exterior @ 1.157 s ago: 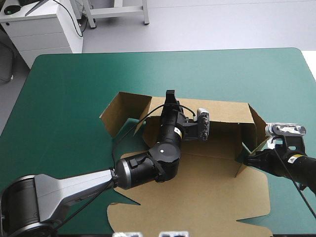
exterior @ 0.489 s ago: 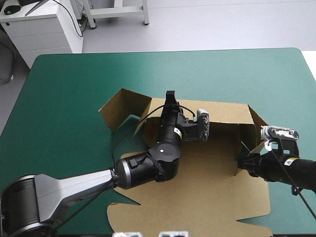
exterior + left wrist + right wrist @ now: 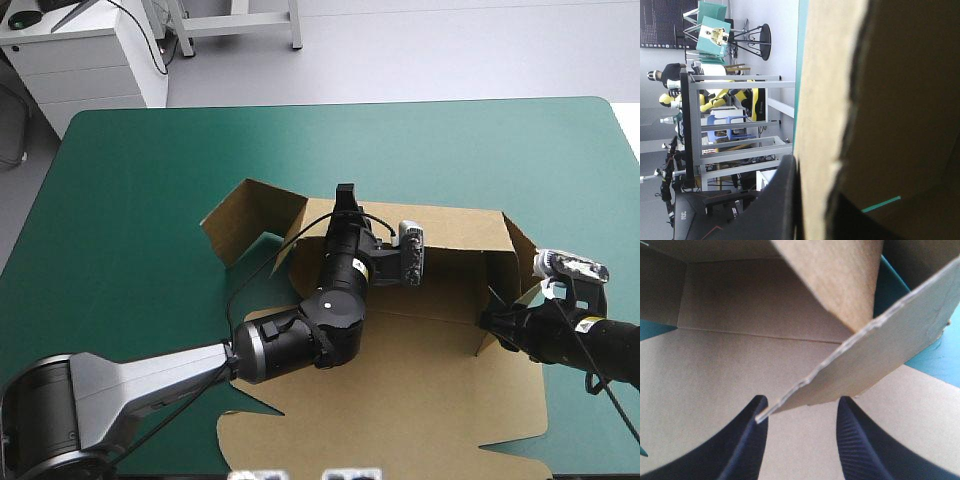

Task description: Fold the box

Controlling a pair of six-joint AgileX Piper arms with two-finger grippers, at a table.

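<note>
Brown board: the box [image 3: 420, 390] lies mid-table [image 3: 130, 180] on the teal-green cover, its rear and right walls raised and its lid flat toward the near edge. The left pincer [image 3: 345, 192] is clamped on the rear wall's top edge. The right pincer [image 3: 801, 400] stands apart, a side flap's edge between its black fingers [image 3: 747, 440].

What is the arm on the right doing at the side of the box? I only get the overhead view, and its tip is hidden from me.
Observer: The right gripper is open. Its black fingers stand apart, and the edge of a slanted flap of the box crosses the gap, unpinched.
Visitor: And the left arm, at the back wall?
Observer: The left gripper is shut on the back wall, with the board held between its fingers.
</note>
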